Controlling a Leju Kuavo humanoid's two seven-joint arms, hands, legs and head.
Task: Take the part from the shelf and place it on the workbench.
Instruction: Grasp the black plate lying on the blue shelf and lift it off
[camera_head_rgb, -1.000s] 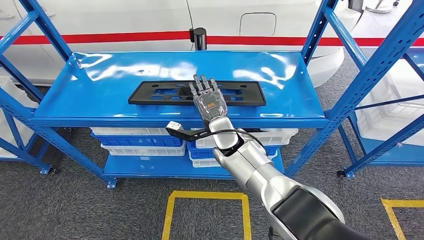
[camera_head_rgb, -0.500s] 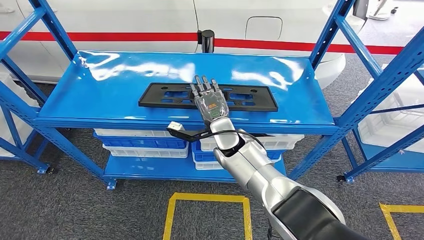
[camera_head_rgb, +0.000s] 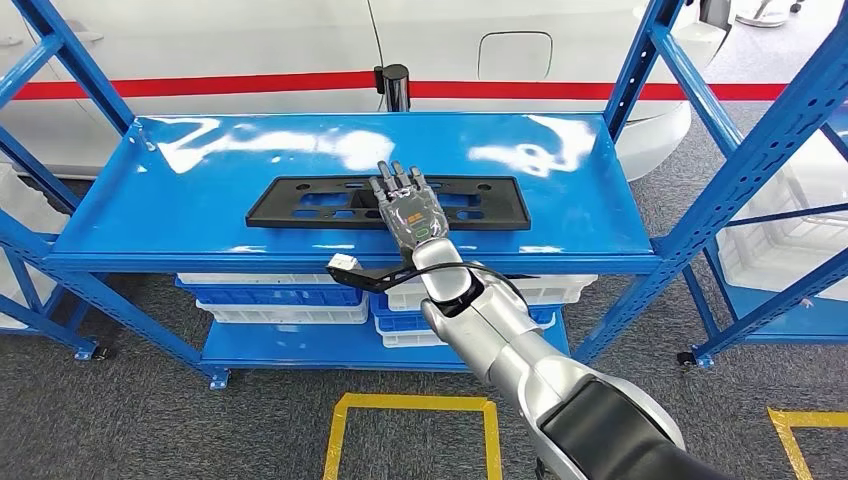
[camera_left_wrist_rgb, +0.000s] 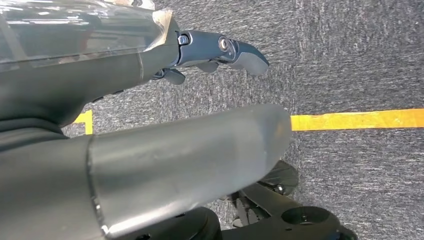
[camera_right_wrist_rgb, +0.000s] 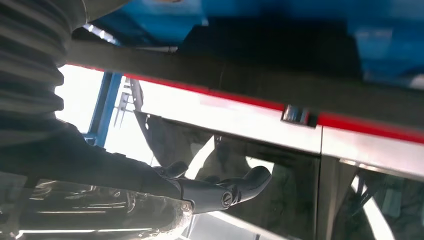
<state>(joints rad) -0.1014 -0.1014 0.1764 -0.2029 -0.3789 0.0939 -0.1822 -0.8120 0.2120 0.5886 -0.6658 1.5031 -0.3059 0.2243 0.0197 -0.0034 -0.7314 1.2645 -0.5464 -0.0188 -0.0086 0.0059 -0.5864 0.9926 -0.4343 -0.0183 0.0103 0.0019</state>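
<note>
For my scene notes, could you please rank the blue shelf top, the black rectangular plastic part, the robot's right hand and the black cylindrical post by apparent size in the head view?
1. Glossy blue metal shelf top
2. Flat black rectangular plastic part
3. Robot's right hand, fingers over the part
4. Black cylindrical post; it stands farther away, so its true size is unsure

A black part (camera_head_rgb: 388, 203) lies on a glossy blue shelf (camera_head_rgb: 200, 190), above grey carpet (camera_head_rgb: 130, 420) with yellow lines (camera_head_rgb: 412, 403).
</note>
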